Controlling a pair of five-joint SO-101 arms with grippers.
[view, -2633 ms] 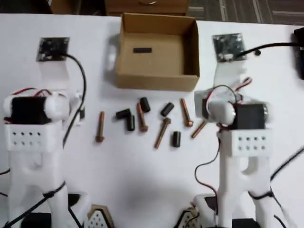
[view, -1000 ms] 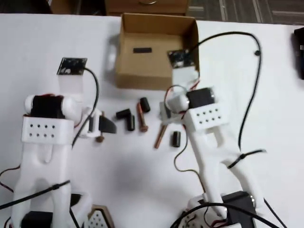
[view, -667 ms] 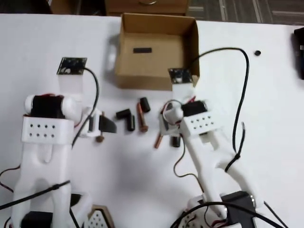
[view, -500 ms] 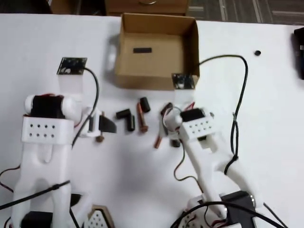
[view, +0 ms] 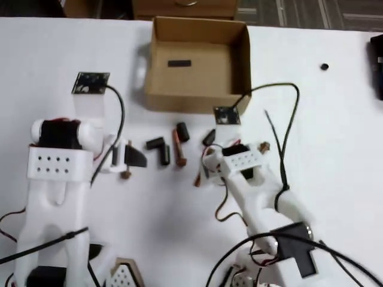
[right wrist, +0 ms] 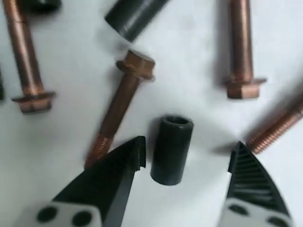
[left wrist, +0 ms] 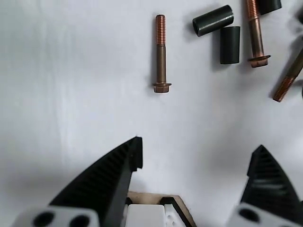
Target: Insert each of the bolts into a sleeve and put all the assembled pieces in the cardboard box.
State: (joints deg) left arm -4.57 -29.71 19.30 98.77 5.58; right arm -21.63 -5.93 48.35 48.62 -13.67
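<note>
Nearest, in the right wrist view: right tool (right wrist: 189,146) spread wide, black fingertips to either side of a black sleeve (right wrist: 171,149) on the white tabletop (right wrist: 199,85), close beside one fingertip, a wider gap to the other, touching neither. Just beside that sleeve, a slanted copper bolt (right wrist: 118,106), threaded end near a fingertip, flanged head away from the tool. Farther out, a second sleeve (right wrist: 135,14), a straight bolt (right wrist: 241,47) and another bolt (right wrist: 23,56). In the left wrist view: left tool (left wrist: 199,146) also wide, nothing between the fingertips; a lone bolt (left wrist: 161,52) ahead, well apart from both tips, head toward the tool, thread pointing away. Off to one side of it, a sleeve pair (left wrist: 230,45) set in an L, next to one more bolt (left wrist: 255,33). Added by the high view: left arm (view: 54,179) and right arm (view: 257,197) side by side, the scatter of bolts and sleeves between them, and beyond it the open cardboard box (view: 197,98), well apart from both tools, with one small black piece (view: 179,63) on its bottom. Out on the right arm's side of the white surface, a small black dot (view: 324,66). Farthest, past the tabletop's far edge: a dark patterned floor (view: 287,11) and a brown drawer front with a metal handle.
</note>
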